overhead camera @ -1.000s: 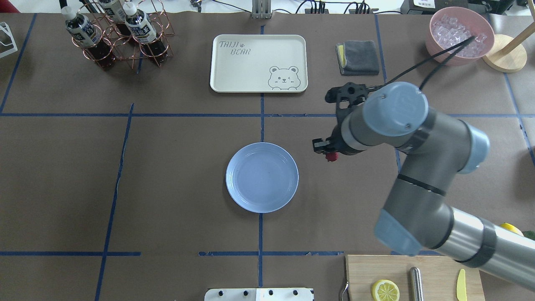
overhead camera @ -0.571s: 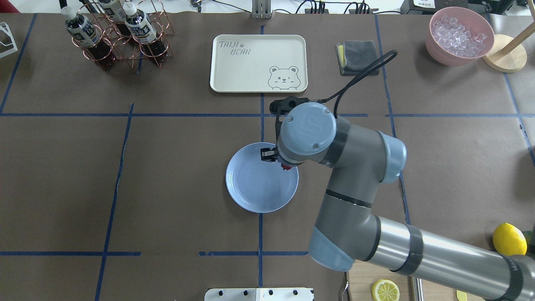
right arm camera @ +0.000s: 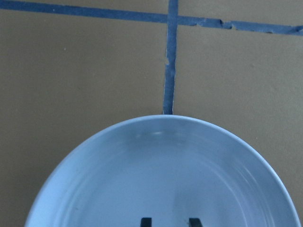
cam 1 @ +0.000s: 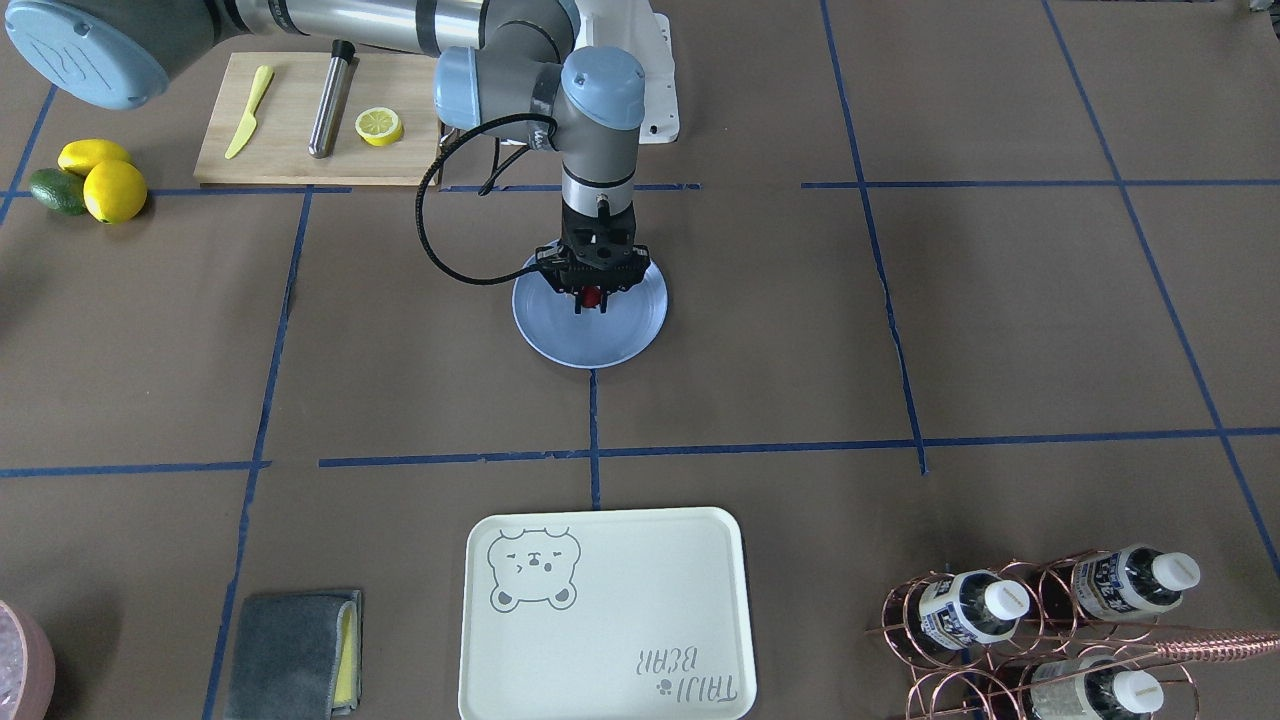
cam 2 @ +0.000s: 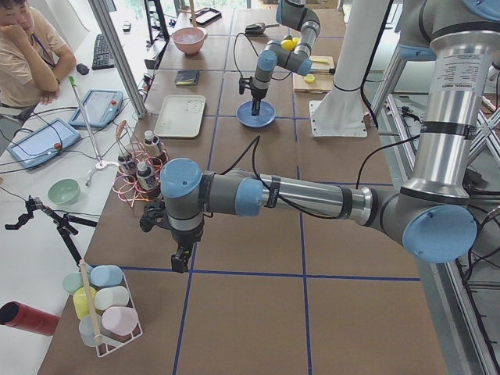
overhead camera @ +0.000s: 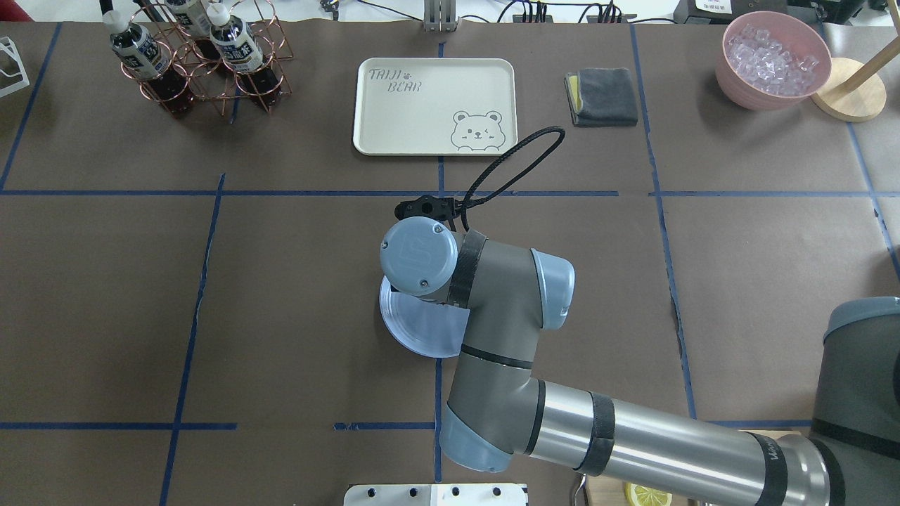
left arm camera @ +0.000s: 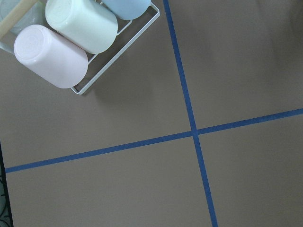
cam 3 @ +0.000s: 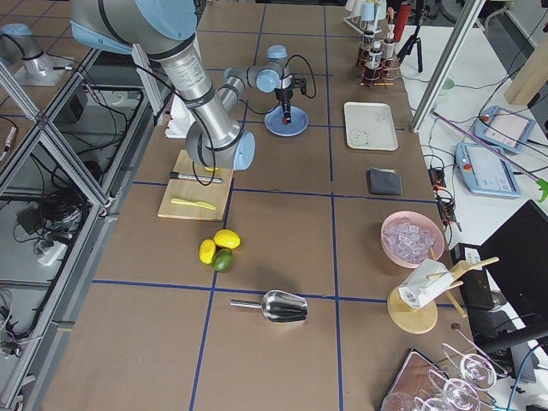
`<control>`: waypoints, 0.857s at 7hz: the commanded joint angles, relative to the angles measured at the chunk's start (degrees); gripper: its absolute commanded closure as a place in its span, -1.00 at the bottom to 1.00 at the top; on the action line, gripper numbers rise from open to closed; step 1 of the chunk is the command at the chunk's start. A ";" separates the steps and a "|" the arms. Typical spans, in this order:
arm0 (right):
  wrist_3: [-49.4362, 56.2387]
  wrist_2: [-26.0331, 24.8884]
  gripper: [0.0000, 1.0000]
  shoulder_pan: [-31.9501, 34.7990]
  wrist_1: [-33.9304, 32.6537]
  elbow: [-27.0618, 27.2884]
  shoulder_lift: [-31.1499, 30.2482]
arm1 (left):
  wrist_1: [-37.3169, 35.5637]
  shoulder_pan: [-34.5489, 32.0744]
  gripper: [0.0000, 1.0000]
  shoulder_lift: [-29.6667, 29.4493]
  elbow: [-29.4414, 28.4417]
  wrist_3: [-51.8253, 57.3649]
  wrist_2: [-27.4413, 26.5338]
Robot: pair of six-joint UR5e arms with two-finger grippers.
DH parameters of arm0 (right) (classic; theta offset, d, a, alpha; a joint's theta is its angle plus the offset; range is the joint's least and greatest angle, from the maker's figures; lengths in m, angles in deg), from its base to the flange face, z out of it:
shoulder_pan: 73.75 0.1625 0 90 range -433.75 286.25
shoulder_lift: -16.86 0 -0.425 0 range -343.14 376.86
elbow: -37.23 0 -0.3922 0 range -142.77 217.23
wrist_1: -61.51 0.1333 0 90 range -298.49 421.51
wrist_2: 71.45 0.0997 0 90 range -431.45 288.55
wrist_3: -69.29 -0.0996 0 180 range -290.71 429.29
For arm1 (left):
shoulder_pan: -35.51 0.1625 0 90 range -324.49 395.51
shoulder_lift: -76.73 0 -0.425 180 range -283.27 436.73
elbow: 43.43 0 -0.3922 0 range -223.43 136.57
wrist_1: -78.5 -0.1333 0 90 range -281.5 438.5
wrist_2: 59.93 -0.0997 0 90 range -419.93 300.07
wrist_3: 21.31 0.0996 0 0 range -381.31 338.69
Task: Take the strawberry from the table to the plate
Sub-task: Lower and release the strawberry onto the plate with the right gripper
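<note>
Now pinching strawberry in right gripper, low over middle of plate on table; can't tell if touching it. Can't tell left gripper open or closed, seen only from side, well apart near cup rack.

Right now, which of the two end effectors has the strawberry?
The right end effector, over the light-blue plate, holding the red strawberry. The left end effector hangs by the cup rack, far from the plate.
</note>
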 commanded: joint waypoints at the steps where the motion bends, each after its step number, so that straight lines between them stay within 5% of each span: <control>1: -0.26 -0.03 -0.62 -0.10 0.00 -0.31 0.08 | 0.03 0.02 -1.00 0.04 0.00 0.00 0.00; 2: -0.26 -0.03 -0.99 -0.02 0.00 -0.22 0.16 | 0.03 0.02 -1.00 0.04 0.00 0.00 0.00; 4: 0.79 2.06 -1.00 3.12 2.87 1.44 -0.01 | 0.12 0.02 -1.00 0.04 -0.09 0.00 0.00; 6: 8.64 14.06 -1.00 14.34 2.90 9.39 -5.94 | -0.06 0.02 -1.00 0.21 -0.44 0.00 -0.18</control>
